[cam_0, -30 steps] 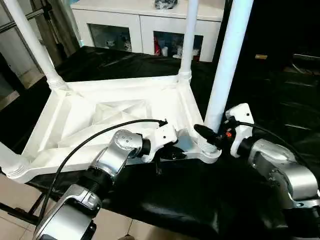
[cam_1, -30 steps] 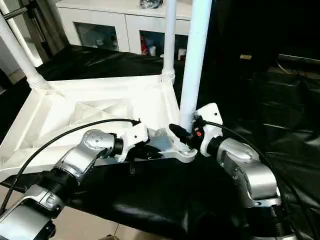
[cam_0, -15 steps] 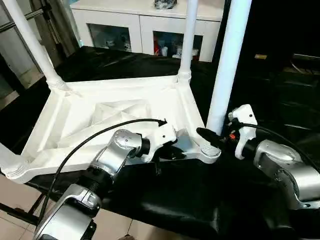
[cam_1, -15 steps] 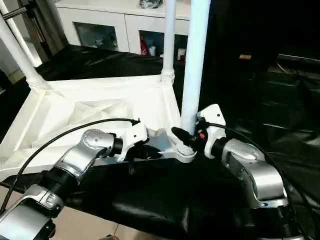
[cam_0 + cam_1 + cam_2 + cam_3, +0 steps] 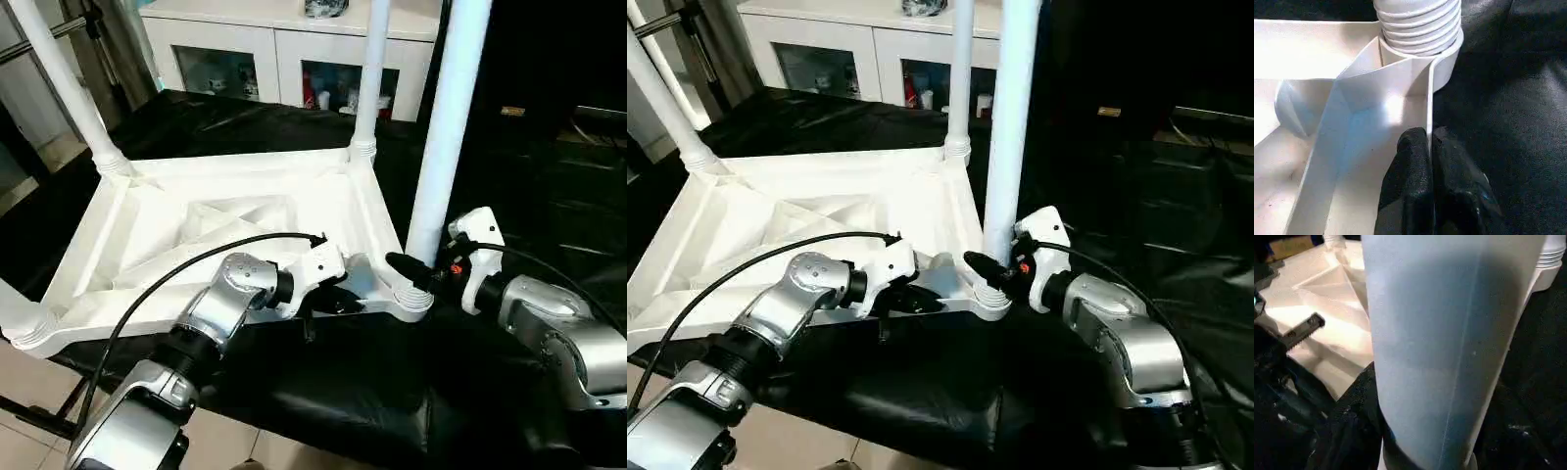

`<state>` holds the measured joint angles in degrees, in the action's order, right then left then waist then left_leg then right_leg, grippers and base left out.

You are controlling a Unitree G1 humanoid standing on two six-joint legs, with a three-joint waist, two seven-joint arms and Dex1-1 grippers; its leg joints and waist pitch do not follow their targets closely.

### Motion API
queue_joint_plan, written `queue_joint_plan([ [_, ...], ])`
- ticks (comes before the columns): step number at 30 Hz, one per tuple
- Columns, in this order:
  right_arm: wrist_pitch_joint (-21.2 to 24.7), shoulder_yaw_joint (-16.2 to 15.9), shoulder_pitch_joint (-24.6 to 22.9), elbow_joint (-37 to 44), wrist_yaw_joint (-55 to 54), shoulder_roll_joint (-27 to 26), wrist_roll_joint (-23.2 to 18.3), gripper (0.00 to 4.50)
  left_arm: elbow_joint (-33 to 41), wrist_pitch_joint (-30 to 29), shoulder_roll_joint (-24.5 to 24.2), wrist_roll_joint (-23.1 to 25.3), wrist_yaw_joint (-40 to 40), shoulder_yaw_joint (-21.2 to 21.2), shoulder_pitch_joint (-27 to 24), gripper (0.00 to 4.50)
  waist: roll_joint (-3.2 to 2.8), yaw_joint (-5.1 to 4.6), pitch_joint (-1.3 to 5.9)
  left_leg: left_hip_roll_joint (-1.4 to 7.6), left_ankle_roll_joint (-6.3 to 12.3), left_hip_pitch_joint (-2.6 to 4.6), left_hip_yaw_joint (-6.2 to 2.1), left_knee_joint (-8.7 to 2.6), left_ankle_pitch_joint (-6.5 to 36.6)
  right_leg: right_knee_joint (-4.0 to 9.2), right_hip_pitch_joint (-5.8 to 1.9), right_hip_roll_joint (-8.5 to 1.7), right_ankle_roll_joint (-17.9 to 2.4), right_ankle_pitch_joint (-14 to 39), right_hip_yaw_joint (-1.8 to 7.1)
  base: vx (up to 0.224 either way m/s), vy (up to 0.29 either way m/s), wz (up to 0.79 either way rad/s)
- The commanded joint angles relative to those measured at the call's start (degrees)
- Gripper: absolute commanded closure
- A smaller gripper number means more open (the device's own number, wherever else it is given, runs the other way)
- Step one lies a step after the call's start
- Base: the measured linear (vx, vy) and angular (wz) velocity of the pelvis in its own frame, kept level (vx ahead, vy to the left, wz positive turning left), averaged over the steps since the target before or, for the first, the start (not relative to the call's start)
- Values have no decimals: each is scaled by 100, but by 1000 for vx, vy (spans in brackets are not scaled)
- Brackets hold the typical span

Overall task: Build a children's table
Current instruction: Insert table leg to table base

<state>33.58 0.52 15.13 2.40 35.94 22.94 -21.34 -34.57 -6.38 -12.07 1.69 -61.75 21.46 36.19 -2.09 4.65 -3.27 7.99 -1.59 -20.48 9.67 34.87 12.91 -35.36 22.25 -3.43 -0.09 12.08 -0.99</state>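
The children's table top (image 5: 235, 211) lies upside down on black cloth, ribbed underside up. White legs stand in its far-left (image 5: 64, 83), far-right (image 5: 367, 78) and near-right (image 5: 446, 127) corner sockets. My left gripper (image 5: 338, 302) is shut on the top's thin front rim (image 5: 1429, 98), just beside the near-right socket (image 5: 1420, 24); its black fingers (image 5: 1413, 186) pinch the rim wall from both sides. My right gripper (image 5: 411, 269) is closed around the base of the near-right leg (image 5: 1449, 333), one finger (image 5: 1359, 421) pressed against the tube.
A white glass-door cabinet (image 5: 284, 59) stands behind the work surface. Black cloth (image 5: 323, 392) covers the surface to its near edge, with tiled floor (image 5: 29, 382) below at the left. Dark draped shapes (image 5: 568, 147) rise at the right.
My right wrist and forearm have shifted slightly to the right and down around the leg's base. The leg, the table top and my left gripper stay put.
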Motion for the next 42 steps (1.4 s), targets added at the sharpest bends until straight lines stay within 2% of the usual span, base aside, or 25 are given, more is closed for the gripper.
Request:
queue_joint_plan([
  [1,-39,115,-34,-115,-16,-106,-220,259,-72,-57,12,-94,13,-108,-17,450,166,45,363,453,541,-17,-152,-383,78,366,-300,-554,-1594,328,235,0,0,0],
  [2,-75,193,-55,-183,-32,-147,-267,259,-80,-55,19,-93,25,-114,-8,450,148,48,366,454,532,-15,-153,-381,72,361,-297,-551,-1596,317,235,0,0,0],
  [4,-139,378,-124,-335,-76,-250,-388,259,-104,-47,29,-91,40,-121,14,450,154,44,367,456,525,-18,-150,-384,86,362,-298,-555,-1604,285,237,0,0,0],
  [5,-196,447,-165,-409,-105,-294,-412,259,-128,-36,35,-86,53,-126,31,450,130,49,367,461,521,-11,-151,-382,114,370,-289,-559,-1627,278,237,0,0,0],
  [6,-238,490,-196,-459,-126,-323,-422,259,-147,-27,38,-82,63,-130,45,450,141,48,367,460,515,-19,-152,-384,113,367,-298,-558,-1625,269,234,0,0,0],
  [7,-300,591,-278,-550,-158,-407,-460,259,-176,-12,42,-77,76,-137,68,450,108,52,367,458,507,-19,-155,-387,124,366,-292,-556,-1629,256,233,0,0,0],
  [9,-406,686,-391,-633,-160,-509,-493,259,-205,0,44,-69,84,-144,96,450,94,57,364,458,480,-11,-160,-393,191,374,-298,-559,-1639,314,231,0,0,0],
  [10,-454,725,-459,-665,-167,-563,-505,259,-221,6,46,-65,90,-149,111,450,109,50,357,457,466,-14,-155,-399,234,386,-294,-551,-1633,357,232,0,0,0],
  [13,-567,756,-594,-709,-177,-641,-499,259,-250,19,48,-52,105,-156,137,450,108,72,363,466,449,-6,-156,-406,251,387,-296,-561,-1611,384,236,0,0,0],
  [14,-656,761,-707,-728,-202,-694,-483,259,-290,37,49,-40,128,-165,163,450,49,80,364,466,439,-11,-168,-403,239,378,-291,-564,-1613,360,235,0,0,0],
  [16,-864,802,-935,-773,-219,-821,-495,259,-383,85,54,-4,196,-188,220,450,74,76,359,474,431,-1,-163,-417,359,398,-288,-567,-1618,379,236,0,0,0],
  [18,-921,810,-970,-789,-222,-840,-488,259,-403,93,58,2,213,-196,232,450,77,73,345,474,401,-4,-169,-435,456,416,-289,-566,-1595,529,235,0,0,0],
  [19,-1016,819,-1028,-823,-214,-866,-478,259,-440,114,60,10,237,-208,256,450,27,77,340,475,359,7,-179,-444,542,428,-285,-568,-1582,664,236,0,0,0],
  [21,-1161,841,-1131,-857,-236,-904,-437,259,-506,145,60,24,271,-225,299,450,44,69,329,474,306,13,-172,-458,700,469,-277,-570,-1540,852,246,0,0,0],
  [22,-1268,845,-1241,-854,-235,-912,-388,259,-563,167,56,33,284,-237,334,450,26,71,329,480,267,26,-177,-467,769,477,-272,-569,-1525,909,250,0,0,0],
  [25,-1362,817,-1341,-836,-203,-882,-317,259,-602,183,53,40,286,-244,356,450,32,68,320,482,261,11,-189,-488,790,466,-284,-560,-1510,847,247,0,0,0],
  [26,-1432,728,-1413,-747,-186,-784,-176,259,-627,200,50,43,287,-250,375,450,15,71,320,483,256,16,-191,-491,819,471,-280,-564,-1505,899,247,0,0,0],
  [29,-1474,619,-1460,-629,-170,-691,-42,259,-645,216,49,44,285,-253,387,450,27,69,315,487,228,21,-194,-500,900,493,-280,-572,-1448,1069,257,0,0,0],
  [33,-1565,143,-1441,-341,-55,-407,344,259,-689,315,62,47,264,-240,404,450,31,77,325,478,275,0,-193,-486,707,473,-290,-562,-1410,822,256,0,0,0],
  [38,-1430,-153,-1070,-324,-61,-257,556,260,-635,375,74,63,202,-182,364,450,45,66,302,479,273,8,-197,-506,859,508,-277,-566,-1375,1185,257,0,0,0],
  [39,-1397,-196,-994,-330,-52,-235,584,260,-620,380,74,67,195,-173,357,450,70,53,300,476,262,7,-193,-509,884,520,-279,-560,-1346,1281,258,0,0,0],
  [40,-1269,-275,-837,-351,-17,-196,595,260,-569,388,64,74,154,-145,332,450,51,52,300,483,245,16,-200,-515,913,519,-272,-568,-1342,1345,261,0,0,0],
  [41,-1269,-275,-837,-351,-17,-196,595,260,-569,388,64,74,154,-145,332,450,71,43,295,481,246,3,-205,-522,907,517,-281,-564,-1334,1357,259,0,0,0],
  [42,-1269,-275,-837,-351,-17,-196,595,260,-569,388,64,74,154,-145,332,450,56,44,298,484,239,6,-205,-521,894,519,-275,-568,-1320,1360,261,0,0,0],
])
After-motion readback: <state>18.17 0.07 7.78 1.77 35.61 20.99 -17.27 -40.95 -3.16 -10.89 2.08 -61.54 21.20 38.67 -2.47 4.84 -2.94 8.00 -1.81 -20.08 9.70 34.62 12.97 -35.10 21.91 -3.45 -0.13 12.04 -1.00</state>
